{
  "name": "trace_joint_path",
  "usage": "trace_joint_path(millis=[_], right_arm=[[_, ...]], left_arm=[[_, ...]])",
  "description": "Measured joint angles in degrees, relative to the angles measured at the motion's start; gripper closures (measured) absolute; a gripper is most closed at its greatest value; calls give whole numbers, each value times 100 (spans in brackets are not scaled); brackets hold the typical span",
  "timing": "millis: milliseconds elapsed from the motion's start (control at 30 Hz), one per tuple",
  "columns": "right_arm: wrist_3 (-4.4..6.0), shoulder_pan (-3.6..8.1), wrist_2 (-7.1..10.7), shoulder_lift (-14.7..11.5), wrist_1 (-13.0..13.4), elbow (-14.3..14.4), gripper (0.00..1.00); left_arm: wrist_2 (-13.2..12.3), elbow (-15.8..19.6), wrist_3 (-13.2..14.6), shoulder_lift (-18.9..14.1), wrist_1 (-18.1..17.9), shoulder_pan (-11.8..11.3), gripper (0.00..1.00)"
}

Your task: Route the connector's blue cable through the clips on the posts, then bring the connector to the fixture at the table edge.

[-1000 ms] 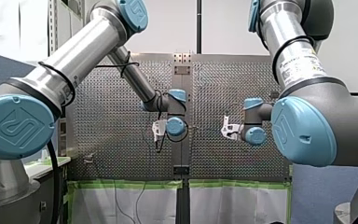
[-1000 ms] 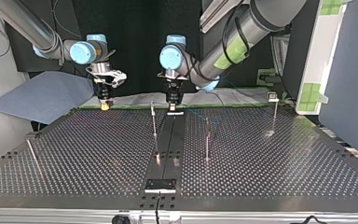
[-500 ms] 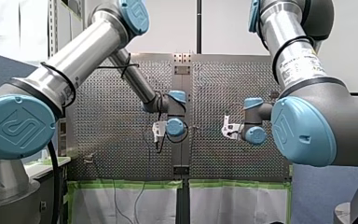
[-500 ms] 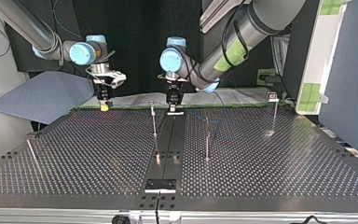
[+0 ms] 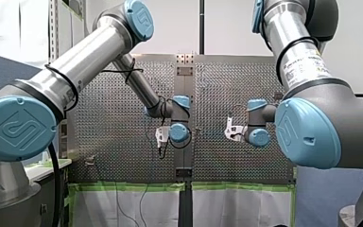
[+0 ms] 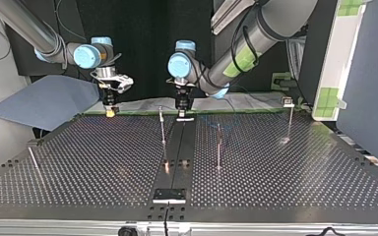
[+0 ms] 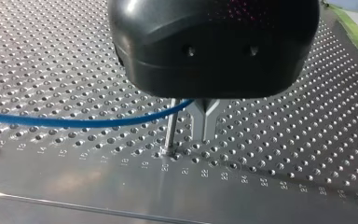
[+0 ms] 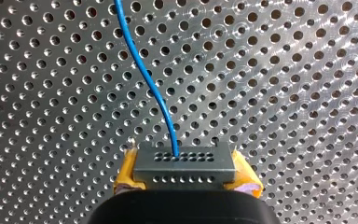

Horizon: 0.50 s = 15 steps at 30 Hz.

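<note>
My right gripper [image 8: 185, 179] is shut on the grey connector [image 8: 184, 167], whose sides its yellow pads [image 8: 128, 173] clamp. The blue cable [image 8: 144, 70] leaves the connector's face over the perforated table. In the top view this gripper [image 6: 110, 112] hangs at the far left edge. My left gripper [image 7: 205, 133] has its metal fingers pressed together just beside a thin post [image 7: 171, 126]. The blue cable [image 7: 74, 122] runs past that post into the root of the fingers. In the top view my left gripper [image 6: 182, 114] stands at the table's far middle, with blue cable [image 6: 215, 121] beside it.
Thin posts rise from the table: one near the centre strip [image 6: 162, 127], one right of it [image 6: 219, 147], one at the far right [image 6: 290, 120], a leaning one at the left [image 6: 32, 158]. A small fixture plate [image 6: 169, 195] sits at the near edge.
My left arm's wrist has shifted a little toward the front view's bottom, with its gripper still shut. My right arm and the connector have not moved.
</note>
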<state>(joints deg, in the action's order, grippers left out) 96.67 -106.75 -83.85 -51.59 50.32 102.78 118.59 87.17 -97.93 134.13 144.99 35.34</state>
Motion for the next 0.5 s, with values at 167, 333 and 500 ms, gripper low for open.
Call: trace_joint_path(millis=[167,333,500], right_arm=[[1,9,0,2,4,-24,100],[-14,17,2,6,8,-39,100],[-7,40,5,10,13,-57,100]], left_arm=[[1,-93,-6,6,40,-12,100],[-8,-195,-7,4,78,-46,100],[-18,-316,-8,5,143,-81,100]])
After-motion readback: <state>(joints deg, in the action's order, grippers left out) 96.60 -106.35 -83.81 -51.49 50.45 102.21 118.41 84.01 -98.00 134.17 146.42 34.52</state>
